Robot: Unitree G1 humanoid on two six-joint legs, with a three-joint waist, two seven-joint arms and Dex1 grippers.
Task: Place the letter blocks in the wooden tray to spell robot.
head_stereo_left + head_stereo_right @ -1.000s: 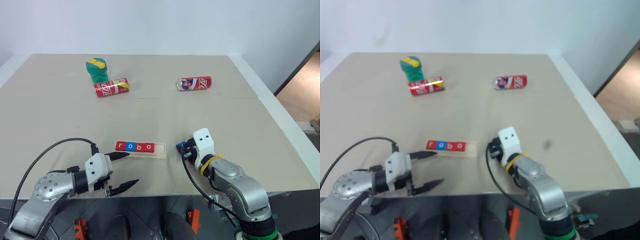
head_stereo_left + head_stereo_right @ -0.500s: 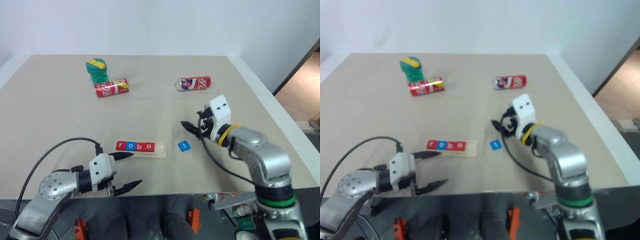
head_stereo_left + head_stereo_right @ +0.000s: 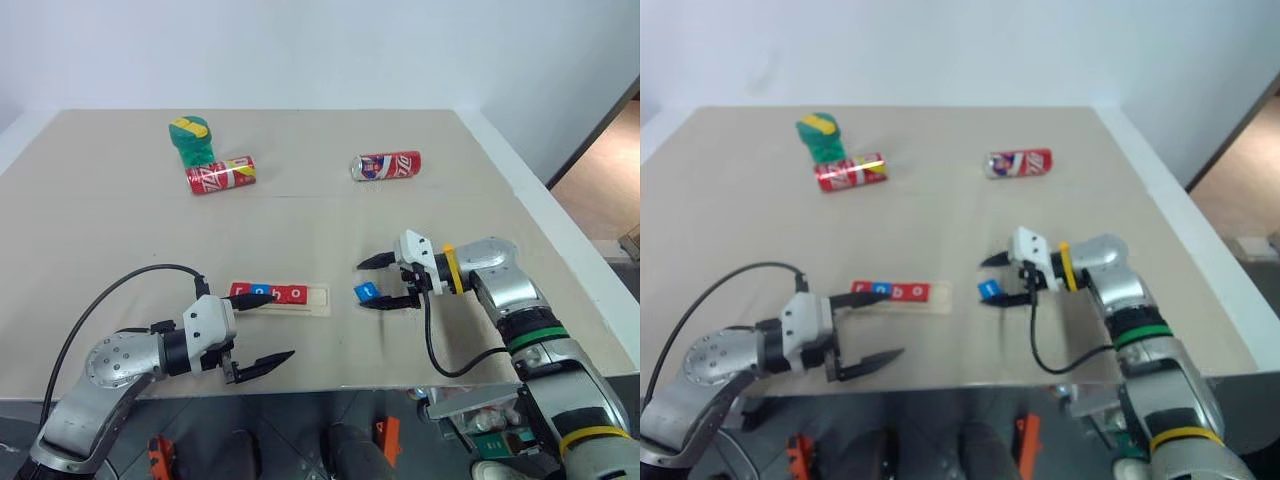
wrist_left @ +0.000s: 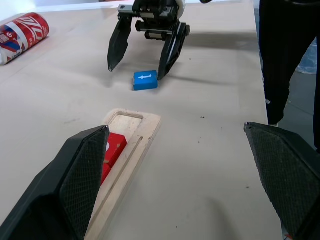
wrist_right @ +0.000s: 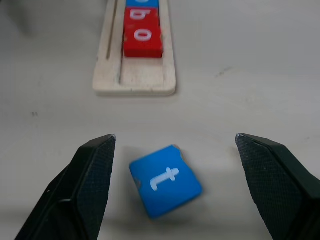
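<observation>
The right tool [image 3: 383,282] stood wide around the blue t block [image 3: 365,292] to carry it to the tray's [image 3: 321,299] empty right end.

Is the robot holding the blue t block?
No. The t block lies on the table between the right end effector's open fingers; nothing is held.

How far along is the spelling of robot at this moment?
Done: four letter blocks, r, o, b, o, sit in the wooden tray. In hand: nothing; the open right gripper brackets the blue t block lying on the table. Left: grasping the t and placing it in the tray's empty end slot.
</observation>
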